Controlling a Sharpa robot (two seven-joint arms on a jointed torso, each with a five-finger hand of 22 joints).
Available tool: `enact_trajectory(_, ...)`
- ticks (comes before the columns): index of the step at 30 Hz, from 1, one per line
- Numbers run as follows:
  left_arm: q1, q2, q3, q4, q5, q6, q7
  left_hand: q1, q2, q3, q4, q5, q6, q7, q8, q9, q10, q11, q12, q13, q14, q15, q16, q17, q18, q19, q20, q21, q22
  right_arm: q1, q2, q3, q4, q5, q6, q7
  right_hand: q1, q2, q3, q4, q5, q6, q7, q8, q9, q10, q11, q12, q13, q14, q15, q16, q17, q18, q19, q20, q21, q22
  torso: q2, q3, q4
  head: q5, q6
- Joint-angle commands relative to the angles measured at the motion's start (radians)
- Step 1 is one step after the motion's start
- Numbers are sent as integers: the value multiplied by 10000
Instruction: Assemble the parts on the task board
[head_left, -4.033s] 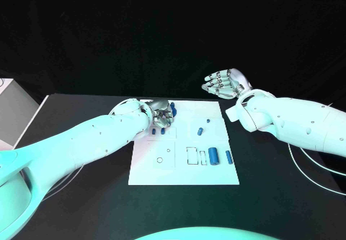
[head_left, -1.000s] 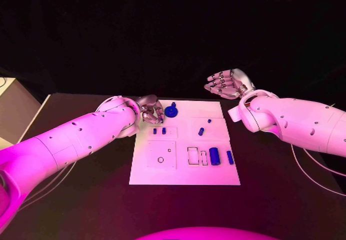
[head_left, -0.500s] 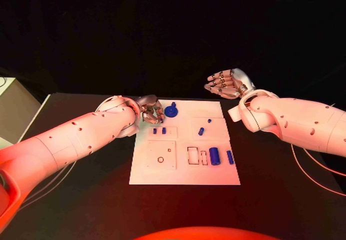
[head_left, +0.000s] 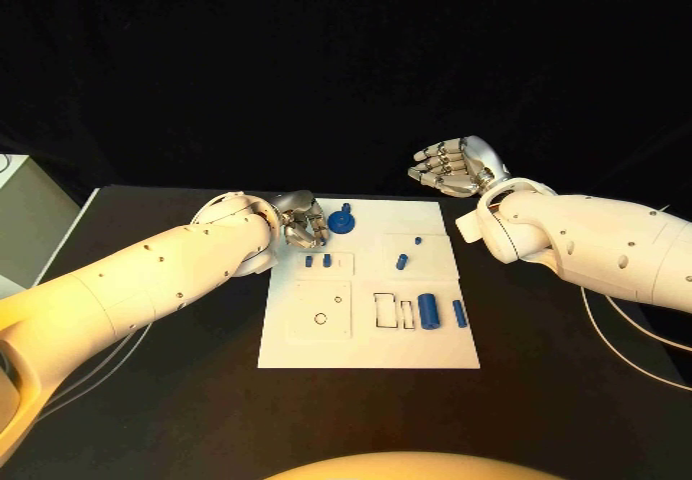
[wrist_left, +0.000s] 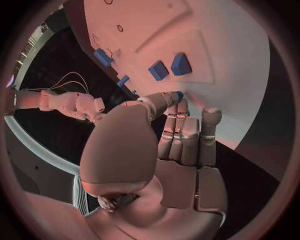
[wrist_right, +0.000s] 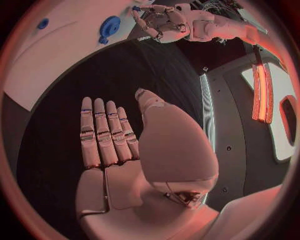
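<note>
Left hand (head_left: 303, 226) curled, pinching a small blue part (wrist_left: 179, 94) over the task board (head_left: 368, 345); right hand (head_left: 456, 166) flat, empty.

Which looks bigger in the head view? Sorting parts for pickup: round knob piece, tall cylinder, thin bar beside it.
1. Round knob piece and tall cylinder: too alike to rank.
2. Thin bar, clearly the slimmest.

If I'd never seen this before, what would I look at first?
Probably the flat white task board in the middle of the black table, dotted with small blue parts such as the round blue piece near its far edge. Next, the two silver hands: the left hand at the board's far left corner, and the right hand raised beyond the far right corner, holding nothing.
</note>
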Motion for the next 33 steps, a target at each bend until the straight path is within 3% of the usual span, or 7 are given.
enact_trajectory(1, -63, 37, -40, 14, -36, 110, 92, -102, 3, -54, -36, 41, -66, 36, -63, -4, -18, 40, -60, -6, -32, 23, -19, 15, -10, -72, -5, -42, -13, -9, 1, 4, -2, -58, 83, 126, 41, 22, 45, -20, 50, 81, 237, -44, -16, 89, 0, -54, -6, -30, -35, -23, -8, 70, -76, 2, 12, -6, -6, 0, -2, -12, 4)
enact_trajectory(8, -67, 40, -44, 10, -23, 12, 128, -137, -28, -73, -34, 47, -95, 38, -96, -8, -61, 51, -108, -10, -60, 34, -20, -4, 13, -158, 8, -102, -110, -14, -2, 4, -7, -58, 92, 122, 41, 22, 45, -20, 50, 81, 237, -44, -16, 89, 0, -54, -6, -30, -35, -23, -8, 70, -76, 2, 12, -6, -10, 0, 4, -17, 11)
enact_trajectory(14, -74, 1, -44, 32, 9, -181, 143, -310, -214, -85, -8, 82, -681, 98, -529, -140, -571, 211, -503, -89, -515, 180, -113, -572, 94, -533, 140, -400, -520, -20, -13, 4, -7, -58, 93, 121, 41, 22, 45, -20, 50, 81, 237, -44, -16, 89, 0, -54, -6, -30, -35, -23, -8, 70, -76, 2, 12, -6, -3, -1, -1, -20, 29)
enact_trajectory(33, -111, -103, -39, 115, 116, -479, 180, -375, -378, -178, -8, 91, -1120, 34, -855, -262, -1288, 446, -669, -120, -965, 384, -178, -1176, 152, -782, 328, -623, -832, -37, -40, 4, -15, -68, 110, 106, 36, 14, 48, -20, 49, 79, 241, -57, -20, 84, 3, -64, -7, -33, -32, -25, -30, 69, -81, 3, 10, -7, -2, -10, 7, -38, 28)
